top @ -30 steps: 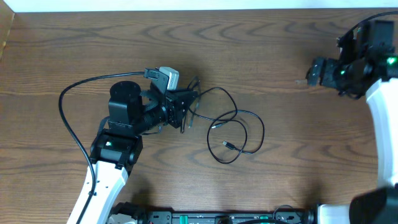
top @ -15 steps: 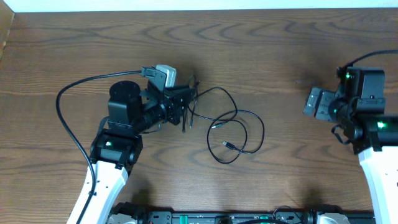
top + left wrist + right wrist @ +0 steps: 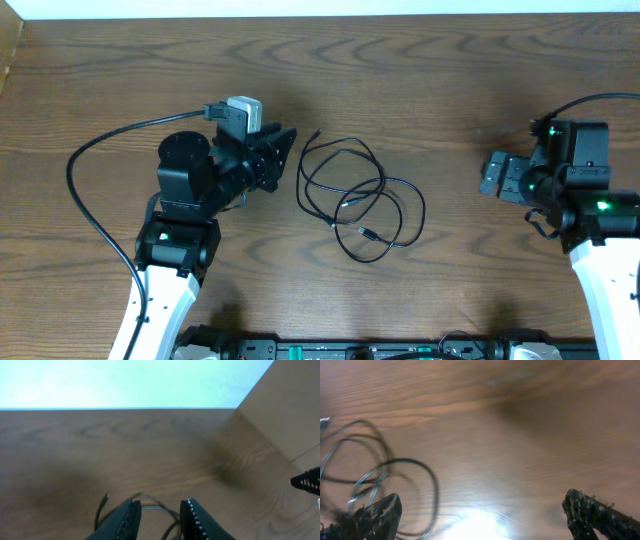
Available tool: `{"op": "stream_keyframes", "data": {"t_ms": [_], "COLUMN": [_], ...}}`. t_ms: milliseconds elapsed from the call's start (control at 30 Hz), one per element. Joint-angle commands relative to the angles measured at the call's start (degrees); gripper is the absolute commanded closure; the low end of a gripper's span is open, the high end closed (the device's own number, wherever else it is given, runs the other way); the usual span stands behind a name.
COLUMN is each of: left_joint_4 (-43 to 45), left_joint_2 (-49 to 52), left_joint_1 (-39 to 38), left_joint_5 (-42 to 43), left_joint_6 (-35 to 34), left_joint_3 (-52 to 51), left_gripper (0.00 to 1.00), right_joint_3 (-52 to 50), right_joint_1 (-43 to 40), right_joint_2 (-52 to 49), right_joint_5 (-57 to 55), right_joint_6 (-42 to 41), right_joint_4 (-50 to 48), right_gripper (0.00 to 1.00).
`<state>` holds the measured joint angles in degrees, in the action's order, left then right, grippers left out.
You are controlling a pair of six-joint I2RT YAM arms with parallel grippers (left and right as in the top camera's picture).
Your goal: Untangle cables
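My left fingers (image 3: 280,158) sit high over the wooden surface (image 3: 450,80), parted by a narrow gap and holding nothing. The cables (image 3: 347,203) lie flat well below their tips, not touching. In the left wrist view a few thin strands (image 3: 155,508) show beyond the two dark tips (image 3: 129,519). Being this high is not yet working distance: I judge it leaves me too far up to pinch a strand at the near edge of the tangle.

My right fingers (image 3: 495,180) are spread wide and empty, well apart from the cables, which lie off to their left side in the right wrist view (image 3: 402,461). I judge this as waiting room, ready to take the far side.

The cables form several loose overlapping loops. I see only black cords here. The bundle's long axis runs slantwise, from a plug end (image 3: 315,133) nearest my left fingers away toward the open surface between both sets of fingers. That plug end points away from the loops, and two other small ends lie inside them
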<state>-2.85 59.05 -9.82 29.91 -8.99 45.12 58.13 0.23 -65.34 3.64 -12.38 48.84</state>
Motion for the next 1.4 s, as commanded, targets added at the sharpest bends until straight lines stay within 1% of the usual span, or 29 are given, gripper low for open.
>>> {"op": "stream_keyframes", "data": {"t_ms": [0, 167, 300, 533, 767, 867, 1100, 1233, 1367], "left_joint_4": [-2.6, -8.3, -11.2, -15.1, -19.4, -19.8, -21.1, -22.0, -22.8], "left_joint_2": [-0.4, -0.4, -0.4, 0.0, 1.3, 1.3, 1.3, 1.3, 1.3], "left_joint_1": [0.3, 0.3, 0.3, 0.2, 0.1, 0.1, 0.1, 0.1, 0.1], "left_joint_5": [-5.1, -9.7, -9.9, -9.9, -9.9, -9.9, -9.9, -9.9, -9.9], "left_joint_6": [0.3, 0.4, 0.4, 0.1, 0.4, 0.4, 0.4, 0.4, 1.5], "left_joint_3": [1.2, 1.2, 1.2, 1.2, 1.0, 1.0, 1.0, 0.9, 0.9], "left_gripper": [0.65, 0.63, 0.63, 0.62, 0.61, 0.62, 0.62, 0.62, 0.62], "right_joint_3": [-2.8, -3.8, -3.8, -3.8, -3.8, -3.8, -3.8, -3.8, -3.8], "right_joint_1": [0.3, 0.3, 2.1, 8.6, 18.5, 21.0, 25.6, 28.0, 30.1], "right_joint_2": [-0.2, -3.5, -7.5, -14.9, -23.4, -25.5, -27.8, -27.9, -28.0], "right_joint_5": [12.0, 19.4, 20.7, 21.2, 20.9, 19.1, 14.5, 7.7, 2.6], "right_joint_6": [4.9, 11.1, 13.2, 13.2, 6.1, 2.6, -1.2, -6.7, -10.3], "right_joint_4": [-2.5, -3.9, -5.9, -10.3, -19.6, -21.8, -21.7, -20.6, -20.1], "right_gripper": [0.01, 0.01, 0.01, 0.01, 0.01, 0.01, 0.01, 0.01, 0.01]}}
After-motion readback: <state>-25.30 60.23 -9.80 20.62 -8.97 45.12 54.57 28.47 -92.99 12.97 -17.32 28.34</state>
